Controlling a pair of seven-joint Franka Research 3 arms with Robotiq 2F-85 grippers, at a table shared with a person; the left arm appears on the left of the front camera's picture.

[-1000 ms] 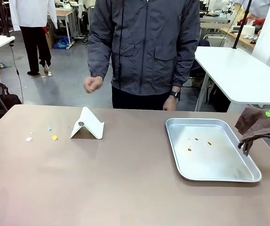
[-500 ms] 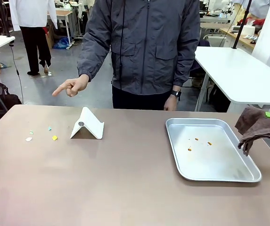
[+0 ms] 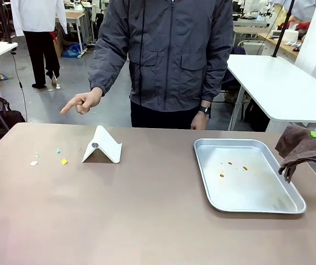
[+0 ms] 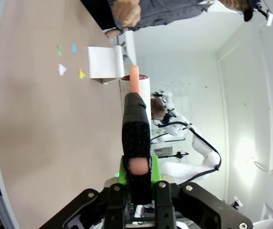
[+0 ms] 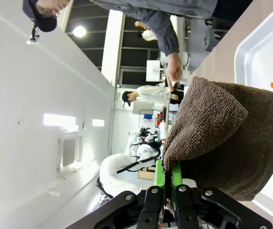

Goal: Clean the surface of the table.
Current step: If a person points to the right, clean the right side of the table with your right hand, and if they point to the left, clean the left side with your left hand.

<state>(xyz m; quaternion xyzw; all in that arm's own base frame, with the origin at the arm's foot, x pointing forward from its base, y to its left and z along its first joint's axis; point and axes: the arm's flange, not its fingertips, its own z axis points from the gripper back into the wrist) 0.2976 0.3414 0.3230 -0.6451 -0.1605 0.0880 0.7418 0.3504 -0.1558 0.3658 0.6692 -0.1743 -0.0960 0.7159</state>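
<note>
Moved: person's hand [image 3: 83, 102], earlier a fist, points.
Left pincer [image 4: 137, 162]: clamps roller [image 4: 137, 93].
Right pincer [image 5: 167, 183]: clamps cloth [image 5: 222, 138].
Tabletop [image 3: 146, 221]: scraps [image 3: 64, 162], stand [image 3: 103, 146], tray [image 3: 257, 187].

Table [image 3: 146, 221]: silver tray [image 3: 257, 190], white stand [image 3: 103, 147], coloured scraps [image 3: 64, 162].

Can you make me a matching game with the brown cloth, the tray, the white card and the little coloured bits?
1 brown cloth
2 tray
3 white card
4 coloured bits

A has orange crumbs inside
B scattered on the table, left part
C pinched in the right gripper
D stands like a tent

Pairs: 1-C, 2-A, 3-D, 4-B
</note>
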